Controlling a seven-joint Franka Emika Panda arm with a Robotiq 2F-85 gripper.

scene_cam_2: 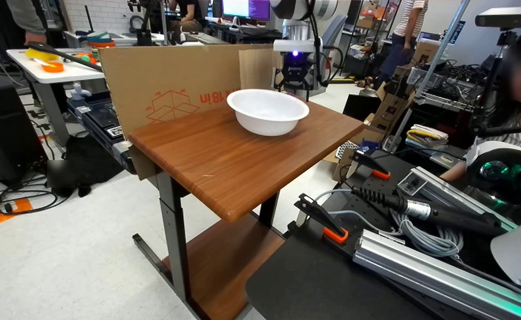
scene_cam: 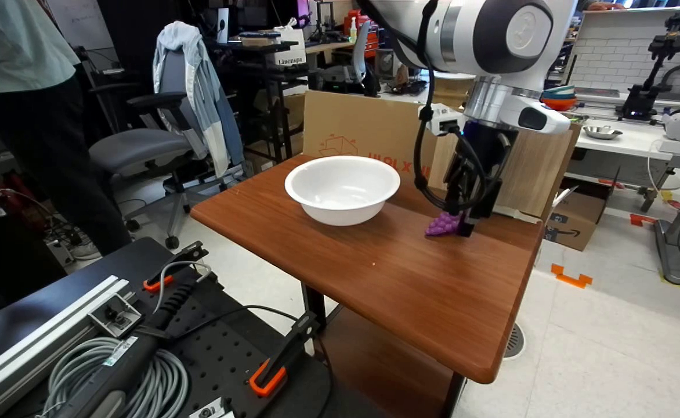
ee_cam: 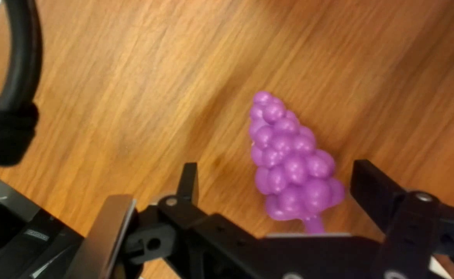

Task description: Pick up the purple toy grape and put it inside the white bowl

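Observation:
The purple toy grape (ee_cam: 289,155) lies on the wooden table in the wrist view, its stem toward the gripper base. It also shows in an exterior view (scene_cam: 443,224). My gripper (ee_cam: 275,166) is open, with one finger on each side of the grape's wide end. The right finger is close to the grape; a wider gap shows on the left. The gripper also shows low at the table in both exterior views (scene_cam: 465,223) (scene_cam_2: 293,90). The white bowl (scene_cam: 343,216) stands upright on the table, apart from the grape. In an exterior view the bowl (scene_cam_2: 267,126) mostly hides the grape.
The brown wooden table (scene_cam: 375,273) has open edges at its front and sides. A cardboard panel (scene_cam_2: 176,80) stands upright along the back edge. A black cable (scene_cam: 421,145) hangs beside the gripper. A black bench (scene_cam: 218,342) with clamps stands in front of the table.

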